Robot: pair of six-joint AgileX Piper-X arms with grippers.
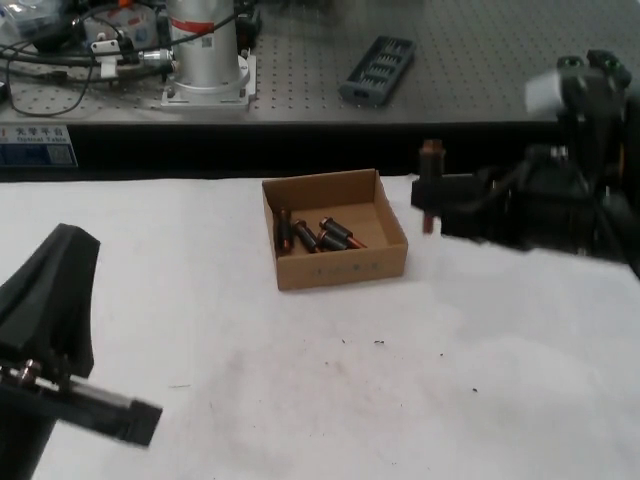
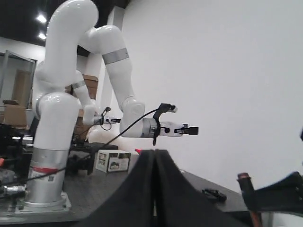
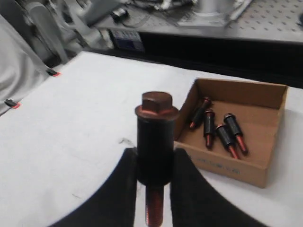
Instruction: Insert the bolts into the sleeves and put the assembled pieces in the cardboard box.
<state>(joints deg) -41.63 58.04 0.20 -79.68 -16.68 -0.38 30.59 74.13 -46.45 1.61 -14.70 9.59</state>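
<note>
The open cardboard box (image 1: 340, 268) stands mid-table on the white cloth, with several assembled pieces (image 1: 318, 236) lying inside: copper bolts in black sleeves (image 3: 217, 128). My right gripper (image 1: 430, 197) hovers just right of the box (image 3: 236, 165) and is shut on another copper bolt (image 3: 156, 108) in its black sleeve (image 3: 154, 151), held upright with the head up. That held bolt (image 1: 432, 150) sits beside and above the box's right wall. My left gripper (image 1: 72, 240) is at the table's front left, far from the box, its fingers (image 2: 165, 179) pressed together with nothing between them.
Behind the cloth runs a perforated metal bench with a white robot base (image 1: 205, 50), cables and a black ribbed part (image 1: 377, 68). A large white robot arm (image 2: 71, 94) rises at the back. Open cloth (image 1: 330, 380) lies in front of the box.
</note>
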